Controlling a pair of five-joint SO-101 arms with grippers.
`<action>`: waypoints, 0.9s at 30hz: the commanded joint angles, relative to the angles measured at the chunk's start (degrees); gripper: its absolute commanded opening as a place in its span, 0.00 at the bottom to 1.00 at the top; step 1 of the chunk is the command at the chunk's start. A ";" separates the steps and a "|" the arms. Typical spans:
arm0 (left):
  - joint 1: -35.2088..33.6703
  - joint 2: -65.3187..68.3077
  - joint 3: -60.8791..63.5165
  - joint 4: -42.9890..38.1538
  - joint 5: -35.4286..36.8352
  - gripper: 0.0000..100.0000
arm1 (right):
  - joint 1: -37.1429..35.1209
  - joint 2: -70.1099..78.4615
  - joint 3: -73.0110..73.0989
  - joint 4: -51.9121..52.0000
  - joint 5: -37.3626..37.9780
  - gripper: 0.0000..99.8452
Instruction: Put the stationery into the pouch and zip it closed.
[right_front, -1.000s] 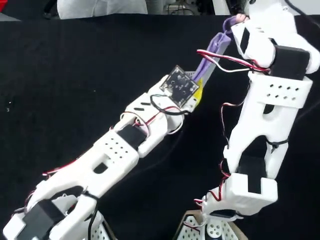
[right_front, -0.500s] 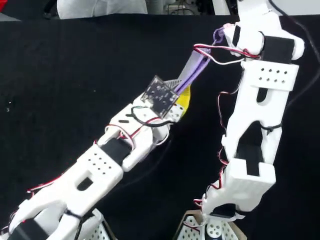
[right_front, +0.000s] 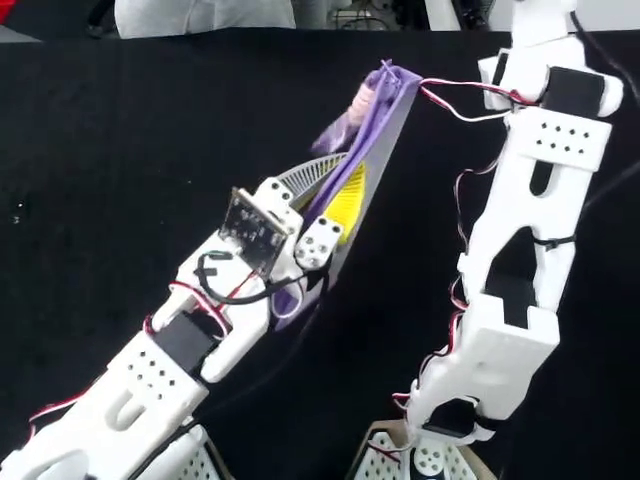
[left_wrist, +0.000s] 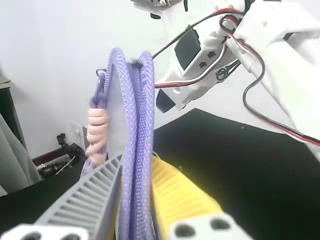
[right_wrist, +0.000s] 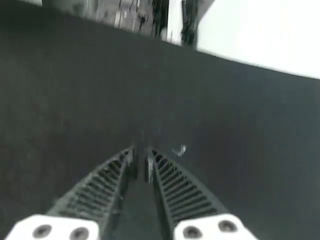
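From above, my left gripper (right_front: 350, 168) sits near centre, its grey and yellow fingers pinching the purple pouch (right_front: 385, 105), which stands on edge and stretches toward 1 o'clock over the black table (right_front: 120, 150); my right arm (right_front: 530, 200) rises along the 3 o'clock side. At my left wrist, the pouch is squeezed upright between both fingers, a pink charm (left_wrist: 96, 132) hanging beside it. At my right wrist, my right gripper (right_wrist: 141, 159) has its fingers pressed nearly together above the table
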 joint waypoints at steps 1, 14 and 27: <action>-0.57 -2.90 0.04 -0.44 0.62 0.03 | 0.70 -4.18 -2.07 -0.88 -3.87 0.02; 0.04 -2.81 2.07 0.88 -9.32 0.03 | 2.37 -11.56 -11.47 12.84 -18.90 0.19; -0.13 0.97 -7.78 36.22 -46.33 0.03 | 6.77 -11.30 -5.32 16.35 -14.77 0.19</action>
